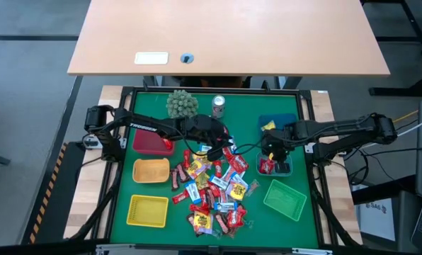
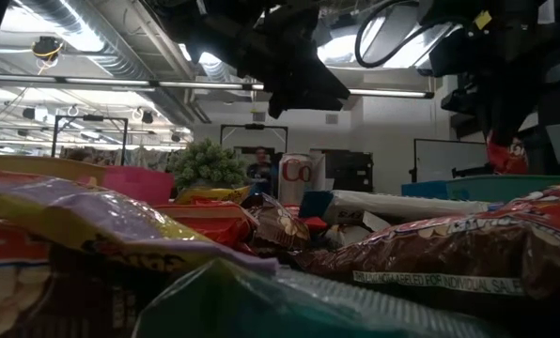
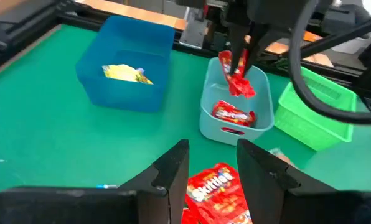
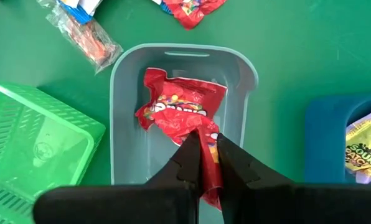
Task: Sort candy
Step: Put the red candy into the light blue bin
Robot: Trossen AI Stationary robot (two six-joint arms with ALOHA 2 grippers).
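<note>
Right now, red candy (image 4: 207, 168) between right end effector (image 4: 205, 163) fingers

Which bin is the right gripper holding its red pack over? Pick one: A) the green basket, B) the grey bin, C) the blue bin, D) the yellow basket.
B: the right gripper, shut on a red pack, hangs over the grey bin, where another red pack already lies.

Both arms are dark, near-black, built from slender jointed links. The left arm (image 1: 144, 127) carries white lettering along its link. Black cables loop beside the right arm (image 1: 338, 129). Each pincer ends in two flat, angular black fingers (image 3: 167, 177) with squared tips.
</note>
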